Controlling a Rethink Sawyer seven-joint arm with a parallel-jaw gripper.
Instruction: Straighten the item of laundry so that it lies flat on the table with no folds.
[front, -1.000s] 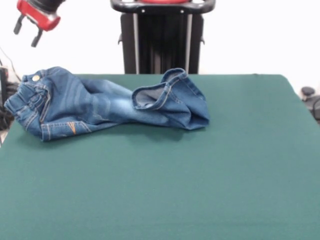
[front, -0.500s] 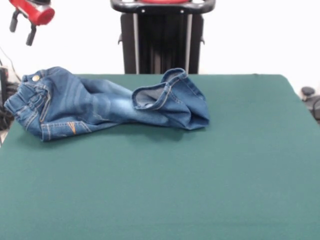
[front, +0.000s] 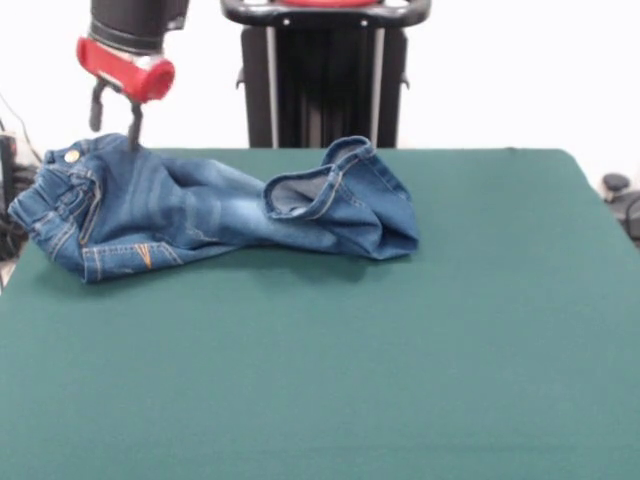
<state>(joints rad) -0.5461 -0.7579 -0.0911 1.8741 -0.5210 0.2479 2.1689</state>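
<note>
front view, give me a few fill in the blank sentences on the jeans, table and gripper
1. The jeans lie on a table covered in dark ____ cloth.
2. The gripper hangs above the ____ end of the jeans.
3. The gripper's body just above its jaws is ____ in colour.
4. The leg ends of the jeans are ____ back over themselves, not lying flat.

Missing words: green; waistband; red; folded

Jeans (front: 200, 210) at table's (front: 400, 350) far-left corner
</note>
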